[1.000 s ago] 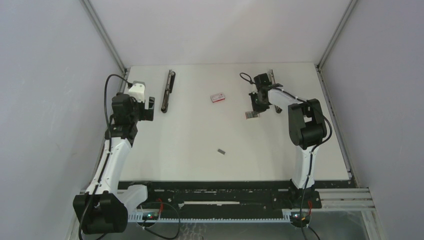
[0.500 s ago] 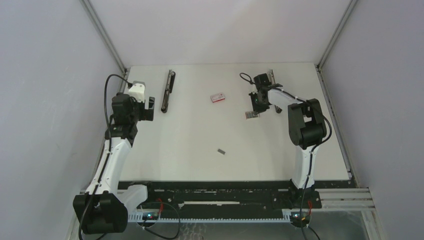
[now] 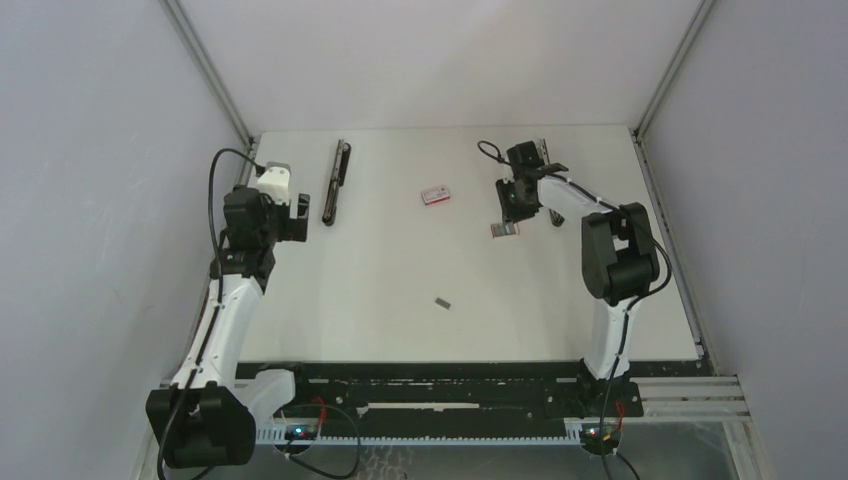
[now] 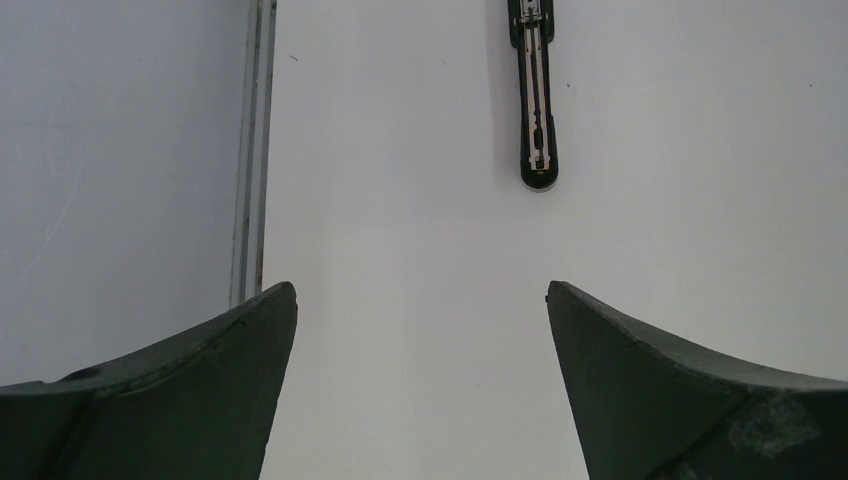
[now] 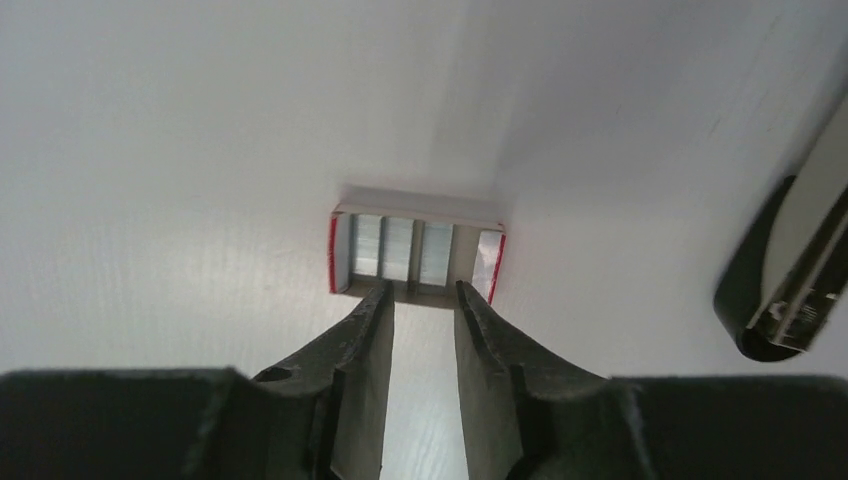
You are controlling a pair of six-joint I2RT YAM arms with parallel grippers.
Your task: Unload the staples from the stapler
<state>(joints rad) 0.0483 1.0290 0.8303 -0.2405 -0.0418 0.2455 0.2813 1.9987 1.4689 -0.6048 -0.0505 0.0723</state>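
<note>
The right gripper points down at the table, its two dark fingers parted by a narrow gap. Nothing can be seen gripped between them. Their tips sit right at the near edge of a small open tray with red side walls. Inside the tray lie the staples, grey metal strips side by side. Just to the right of the tray, apart from it, is the rounded end of a black and silver body, probably part of a stapler. One more loose strip lies alone near the middle of the table, well apart from the tray. A closed red-and-white box sits to the tray's left. Far over on the left, the left gripper hangs with its jaws spread wide and empty. It faces the opened stapler, which lies long and flat near the far edge. The step in hand looks like letting go over the tray. To do it well, the fingers should part fully before they rise. They should then lift straight away, so that a tip neither drags the light tray nor flicks a strip out. Compared with a second ago, the right wrist has risen slightly and its elbow has swung a little outward. The tray, box, loose strip, stapler and left arm lie as they were.
</note>
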